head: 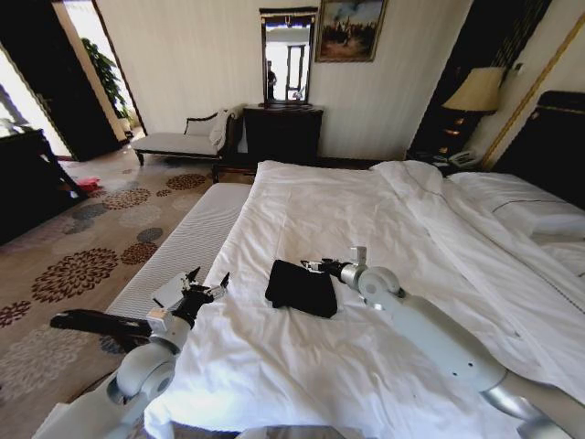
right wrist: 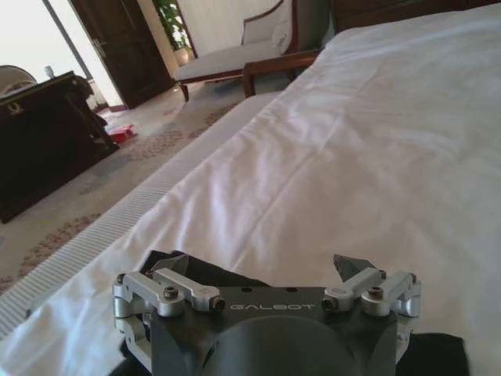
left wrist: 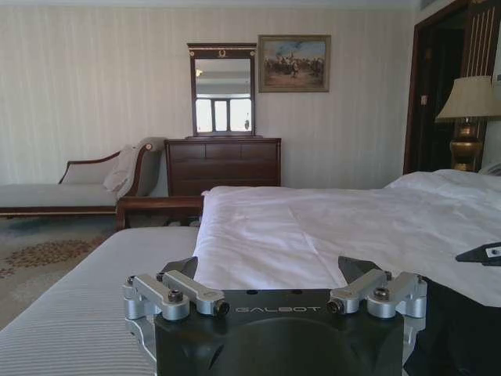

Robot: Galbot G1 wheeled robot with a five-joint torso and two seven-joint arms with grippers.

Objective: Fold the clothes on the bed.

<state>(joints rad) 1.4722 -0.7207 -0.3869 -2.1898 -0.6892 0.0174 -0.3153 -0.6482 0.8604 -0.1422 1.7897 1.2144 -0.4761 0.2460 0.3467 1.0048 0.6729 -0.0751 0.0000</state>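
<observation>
The clothes are one black shirt (head: 301,288), lying as a compact folded bundle on the white duvet of the bed (head: 366,210), near its left side. My right gripper (head: 313,266) hovers at the bundle's far right corner. In the right wrist view that gripper (right wrist: 262,266) is open, with black cloth (right wrist: 188,270) just below its fingers and nothing held. My left gripper (head: 208,277) sits at the bed's left edge, a short way left of the shirt. It is open and empty in the left wrist view (left wrist: 270,270), where the shirt (left wrist: 458,329) lies beside it.
A long white striped bench (head: 183,242) runs along the bed's left edge. Patterned carpet, a dark table (head: 27,183) and a chaise (head: 183,142) lie beyond it. A dark dresser (head: 283,133) stands against the far wall. Pillows (head: 535,215) and a lamp (head: 475,91) are on the right.
</observation>
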